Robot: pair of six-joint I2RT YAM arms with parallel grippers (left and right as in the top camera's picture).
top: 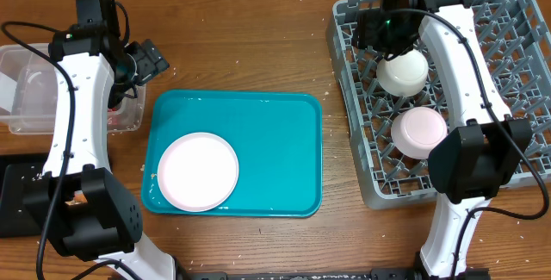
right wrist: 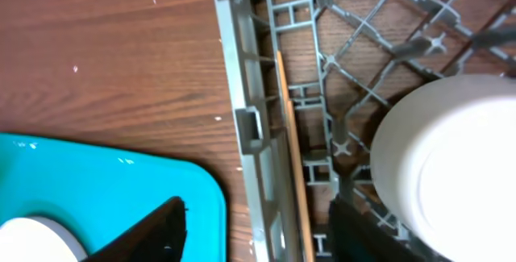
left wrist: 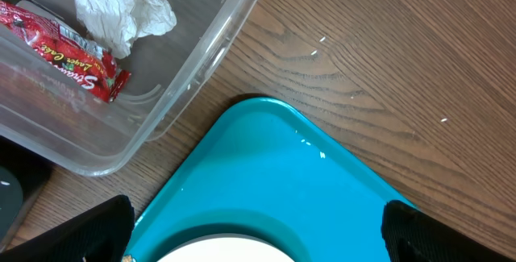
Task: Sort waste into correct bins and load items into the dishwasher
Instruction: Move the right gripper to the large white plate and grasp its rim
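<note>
Left jaws wide, holding nothing, over teal tray (left wrist: 266, 173) corner; clear tub (left wrist: 205, 56) holds red wrapper (left wrist: 60, 48) and paper wad (left wrist: 121, 4). Right jaws apart, straddling rack (right wrist: 235, 52) left wall and chopsticks (right wrist: 293, 149).

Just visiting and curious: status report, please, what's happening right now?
Left gripper open, empty, near teal tray corner. Right gripper open above chopsticks in rack. Two bowls racked; plate on tray. Nothing blocking.

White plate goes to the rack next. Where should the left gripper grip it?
Probably pinch the white plate by its rim on the side toward the middle of the teal tray, coming down at a slant: it lies flat, tucked near the tray's corner lip.
</note>
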